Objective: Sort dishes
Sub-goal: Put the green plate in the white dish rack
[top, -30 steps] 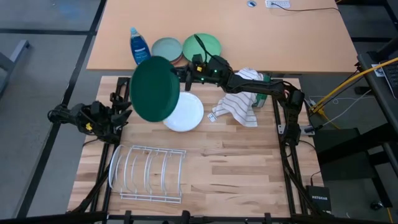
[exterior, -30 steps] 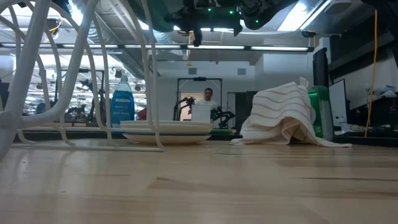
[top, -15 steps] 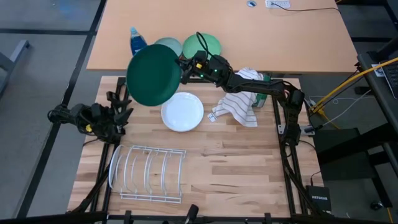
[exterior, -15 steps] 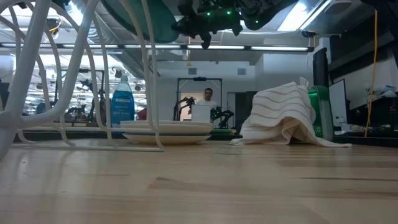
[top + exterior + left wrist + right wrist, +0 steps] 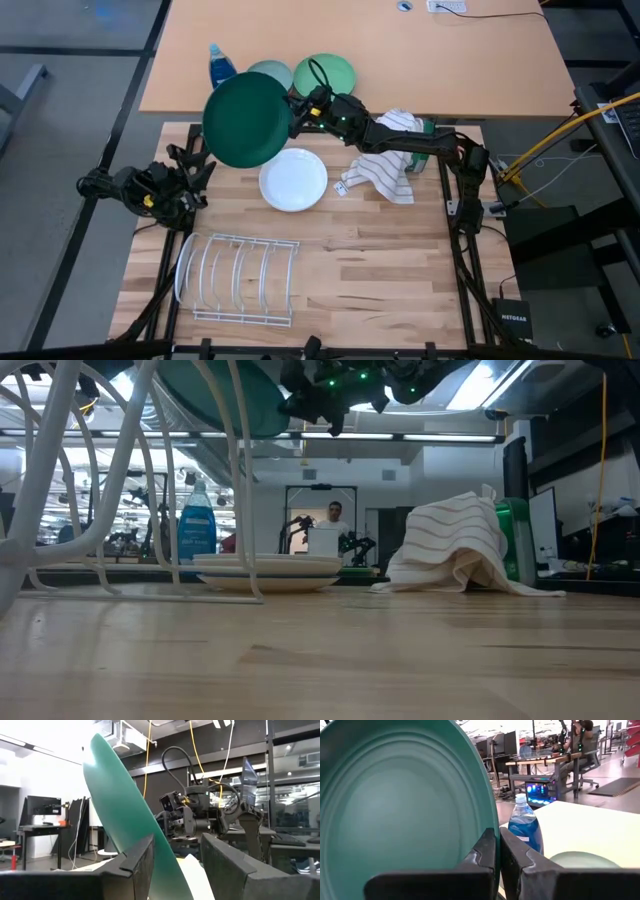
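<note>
The dark green plate (image 5: 245, 118) hangs high over the table's far left part, and my right gripper (image 5: 294, 110) is shut on its rim. White plates (image 5: 293, 180) lie stacked flat on the wood below it. My left gripper (image 5: 198, 166) stands open at the table's left edge, pointing slightly upward at the green plate (image 5: 120, 805); it touches nothing. The low view shows only the plate's lower part (image 5: 215, 400) at the top of the picture, beside my right gripper (image 5: 320, 405). My right gripper pinches the green plate's rim (image 5: 492, 820) between its two fingers, one on the hollow face and one on the back. The fingers come about level from the table's right. The plate is lifted clear and stands steeply tilted.
A white wire dish rack (image 5: 238, 275) stands near the front left. A striped towel (image 5: 385, 165) lies heaped at the far right. On the tan table behind are a blue soap bottle (image 5: 222, 65), a grey-blue plate (image 5: 266, 75) and a light green plate (image 5: 332, 72).
My right gripper has turned its wrist and swung the green plate toward the table's far edge, off the white plates. The plate stays clear of the table and now shows lower in the low view. My left gripper has rolled in place.
</note>
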`<state>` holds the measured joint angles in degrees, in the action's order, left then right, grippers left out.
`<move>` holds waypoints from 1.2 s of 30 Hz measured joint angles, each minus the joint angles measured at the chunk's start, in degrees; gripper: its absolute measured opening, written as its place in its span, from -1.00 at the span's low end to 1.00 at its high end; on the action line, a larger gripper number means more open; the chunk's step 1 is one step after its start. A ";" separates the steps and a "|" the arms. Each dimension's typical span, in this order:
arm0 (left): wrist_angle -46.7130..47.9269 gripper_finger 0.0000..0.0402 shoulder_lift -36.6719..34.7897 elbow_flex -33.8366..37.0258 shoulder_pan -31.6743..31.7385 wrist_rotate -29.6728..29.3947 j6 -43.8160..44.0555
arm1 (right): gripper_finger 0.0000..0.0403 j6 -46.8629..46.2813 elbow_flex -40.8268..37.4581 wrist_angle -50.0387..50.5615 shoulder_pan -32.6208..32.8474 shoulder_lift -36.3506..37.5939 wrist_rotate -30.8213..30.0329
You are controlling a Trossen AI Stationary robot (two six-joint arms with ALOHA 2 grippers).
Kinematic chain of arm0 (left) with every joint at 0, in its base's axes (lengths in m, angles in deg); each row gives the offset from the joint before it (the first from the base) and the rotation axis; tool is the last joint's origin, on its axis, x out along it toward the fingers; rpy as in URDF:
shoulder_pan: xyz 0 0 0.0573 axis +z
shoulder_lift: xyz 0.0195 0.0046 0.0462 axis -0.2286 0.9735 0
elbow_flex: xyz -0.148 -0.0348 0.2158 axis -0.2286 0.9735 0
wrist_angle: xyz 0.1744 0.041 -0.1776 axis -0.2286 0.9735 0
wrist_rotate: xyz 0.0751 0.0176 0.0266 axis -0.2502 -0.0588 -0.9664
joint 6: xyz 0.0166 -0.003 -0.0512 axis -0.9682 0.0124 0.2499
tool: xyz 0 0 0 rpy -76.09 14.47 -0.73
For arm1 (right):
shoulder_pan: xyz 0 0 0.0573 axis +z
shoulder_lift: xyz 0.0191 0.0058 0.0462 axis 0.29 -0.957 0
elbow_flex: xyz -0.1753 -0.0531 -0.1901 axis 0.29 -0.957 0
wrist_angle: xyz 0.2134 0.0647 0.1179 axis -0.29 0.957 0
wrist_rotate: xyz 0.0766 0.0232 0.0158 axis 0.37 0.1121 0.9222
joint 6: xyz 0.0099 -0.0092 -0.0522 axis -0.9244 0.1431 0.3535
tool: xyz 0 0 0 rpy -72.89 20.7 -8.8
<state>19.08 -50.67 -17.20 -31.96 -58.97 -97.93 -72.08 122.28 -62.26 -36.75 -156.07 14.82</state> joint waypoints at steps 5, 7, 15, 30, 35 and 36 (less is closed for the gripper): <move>0.00 -0.24 0.00 0.00 0.00 0.01 0.09 | -0.96 1.37 0.00 -0.60 0.05 0.00 0.05; 0.00 -0.24 0.00 0.00 0.00 0.00 0.09 | -0.96 1.55 0.00 -0.65 0.05 0.00 0.09; 0.11 -0.24 0.00 0.00 0.00 -4.38 2.94 | -0.96 1.76 0.00 -0.49 0.14 0.00 -1.39; 0.50 -0.24 -0.02 0.00 0.04 -12.75 4.98 | -0.96 -5.21 0.00 9.39 0.90 -0.09 -6.38; 2.72 -0.24 -0.02 0.00 0.02 -12.47 6.23 | -0.97 -9.97 0.00 13.23 0.79 -0.09 -7.47; 3.25 -0.24 -0.02 0.00 -0.01 -12.43 6.82 | -0.97 -10.81 0.00 13.83 0.58 -0.09 -7.85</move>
<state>22.34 -50.69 -17.20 -31.97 -71.40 -91.10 -82.89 122.28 -48.43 -36.16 -156.16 6.97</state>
